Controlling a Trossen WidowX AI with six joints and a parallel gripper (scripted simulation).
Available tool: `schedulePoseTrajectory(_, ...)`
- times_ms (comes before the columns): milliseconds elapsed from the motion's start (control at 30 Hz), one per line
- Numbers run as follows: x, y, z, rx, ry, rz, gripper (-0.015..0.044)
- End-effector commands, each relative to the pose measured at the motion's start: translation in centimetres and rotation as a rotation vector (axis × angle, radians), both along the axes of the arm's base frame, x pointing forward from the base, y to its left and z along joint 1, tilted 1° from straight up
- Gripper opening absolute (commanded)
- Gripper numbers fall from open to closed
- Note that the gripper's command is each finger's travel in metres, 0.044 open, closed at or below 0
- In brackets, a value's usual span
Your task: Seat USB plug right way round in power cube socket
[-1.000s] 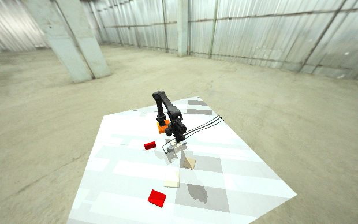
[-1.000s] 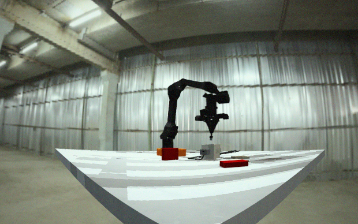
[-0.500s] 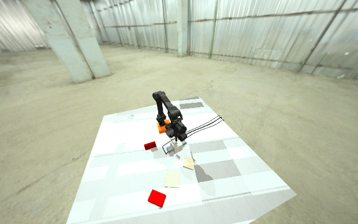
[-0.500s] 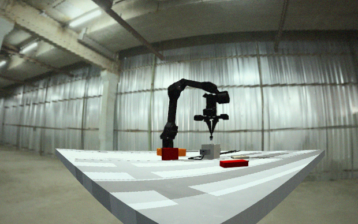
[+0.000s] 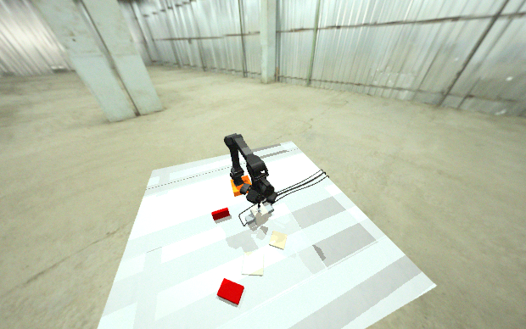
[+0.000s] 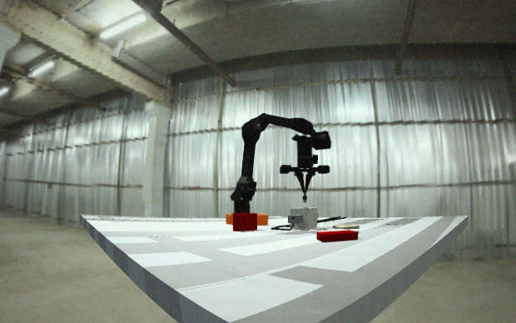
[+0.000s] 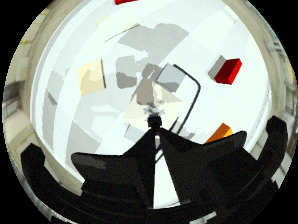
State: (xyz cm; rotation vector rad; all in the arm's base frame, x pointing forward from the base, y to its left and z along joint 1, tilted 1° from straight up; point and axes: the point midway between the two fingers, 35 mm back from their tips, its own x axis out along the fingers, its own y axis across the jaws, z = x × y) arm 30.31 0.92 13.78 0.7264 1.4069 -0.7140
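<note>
The power cube [image 5: 260, 211] [image 6: 310, 219] [image 7: 170, 104] stands on the table, pale, with grey plug bodies at its sides. My gripper [image 6: 305, 192] [image 7: 156, 132] is above it, pointing down, shut on the small dark USB plug [image 6: 305, 198] [image 7: 154, 121]. In the exterior view the plug is upright, and a narrow gap shows between its light metal tip and the cube's top, so it is out of the socket. The wrist view shows the tip over the cube's top. The socket opening and which way round the plug is cannot be made out.
Black cables [image 5: 301, 185] [image 7: 198, 92] run beside the cube. An orange block [image 5: 236, 189] [image 6: 262, 219] [image 7: 219, 135] is near the arm's base. Two red blocks [image 5: 221, 214] [image 5: 231, 291] and two cream tiles [image 5: 278, 240] [image 5: 253, 265] lie around the table.
</note>
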Motion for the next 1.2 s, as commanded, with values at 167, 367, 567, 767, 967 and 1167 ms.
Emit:
schedulePoseTrajectory(167, 0.00, 0.00, -0.01, -0.010, 0.003, 0.255, 0.0000)
schedulePoseTrajectory(367, 0.00, 0.00, -0.01, -0.016, 0.004, 0.412, 0.0000)
schedulePoseTrajectory(567, 0.00, 0.00, -0.01, -0.022, 0.006, 0.569, 0.0000)
schedulePoseTrajectory(767, 0.00, 0.00, 0.00, -0.028, 0.008, 0.726, 0.0000)
schedulePoseTrajectory(967, 0.00, 0.00, 0.00, -0.034, 0.009, 0.883, 0.0000)
schedulePoseTrajectory(1167, 0.00, 0.00, -0.01, -0.040, 0.011, 1.040, 0.0000)
